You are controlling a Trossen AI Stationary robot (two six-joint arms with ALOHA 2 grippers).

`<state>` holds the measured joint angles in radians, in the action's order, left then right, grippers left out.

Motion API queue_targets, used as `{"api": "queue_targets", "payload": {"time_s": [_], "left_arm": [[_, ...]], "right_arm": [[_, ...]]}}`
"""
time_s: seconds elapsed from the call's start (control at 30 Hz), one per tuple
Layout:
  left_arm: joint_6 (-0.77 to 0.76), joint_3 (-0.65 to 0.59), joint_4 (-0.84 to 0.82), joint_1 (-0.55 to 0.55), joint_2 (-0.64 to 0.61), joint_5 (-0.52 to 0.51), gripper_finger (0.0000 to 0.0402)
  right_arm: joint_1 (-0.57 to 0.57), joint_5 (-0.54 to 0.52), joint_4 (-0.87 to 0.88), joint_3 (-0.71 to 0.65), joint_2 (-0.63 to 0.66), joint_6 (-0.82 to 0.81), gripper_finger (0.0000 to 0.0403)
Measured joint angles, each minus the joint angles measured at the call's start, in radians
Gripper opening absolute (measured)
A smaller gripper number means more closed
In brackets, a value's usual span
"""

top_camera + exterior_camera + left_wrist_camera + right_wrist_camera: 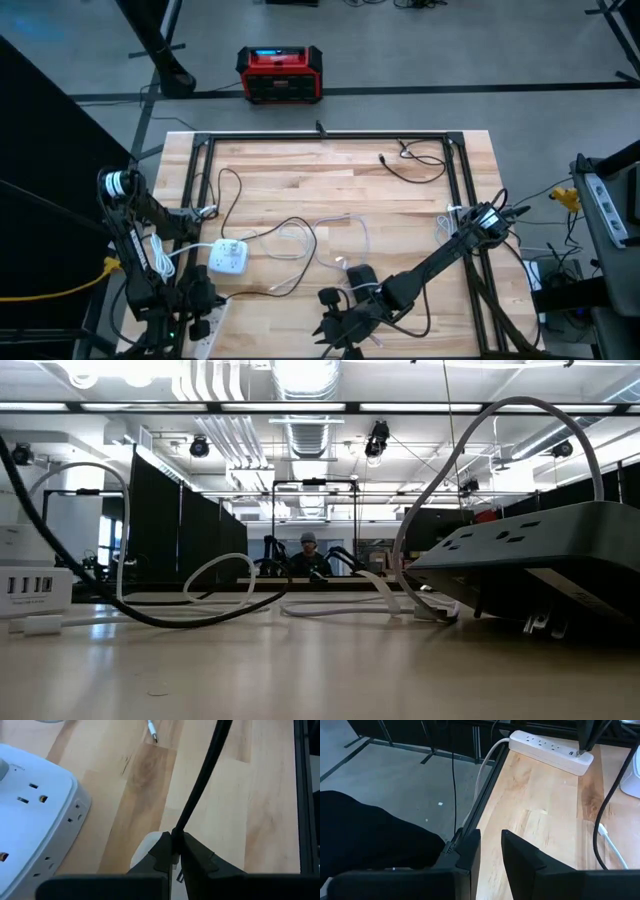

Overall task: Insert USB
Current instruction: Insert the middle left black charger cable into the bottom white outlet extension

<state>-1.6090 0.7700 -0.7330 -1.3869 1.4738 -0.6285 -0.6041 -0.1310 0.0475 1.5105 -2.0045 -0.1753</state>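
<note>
My left gripper (175,854) is shut on a black USB cable (200,780) at the table's near left corner, over a white power strip (545,747). The right wrist view shows that gripper (585,737) standing on the strip's end. A white outlet cube (30,820) lies beside it on the table. My right gripper (490,851) hovers open at the near edge's middle (335,325), with nothing between its fingers. My left gripper pinches the black cable's plug end (176,834) between its two fingers, coming from above at a slant. The cable runs up and away from the fingers. The plug's tip is hidden by the fingers; in the right wrist view it meets the strip's end (577,754).
A block of power outlets looms close in the low view (540,550). Loose white cables (330,235) loop across mid-table. Another black cable (410,165) lies at the far right. Black frame rails (465,200) border the table.
</note>
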Motion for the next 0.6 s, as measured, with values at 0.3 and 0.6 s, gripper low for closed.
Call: {"api": "queue_targets", "payload": {"time_s": [0.3, 0.6], "left_arm": [[0.112, 0.046, 0.009, 0.043, -0.02, -0.028, 0.001], [0.294, 0.175, -0.082, 0.116, -0.034, -0.053, 0.001]], "right_arm": [[0.0, 0.0, -0.001, 0.0, 0.0, 0.015, 0.0048], [0.0, 0.0, -0.111, 0.0, 0.0, 0.094, 0.0064]]}}
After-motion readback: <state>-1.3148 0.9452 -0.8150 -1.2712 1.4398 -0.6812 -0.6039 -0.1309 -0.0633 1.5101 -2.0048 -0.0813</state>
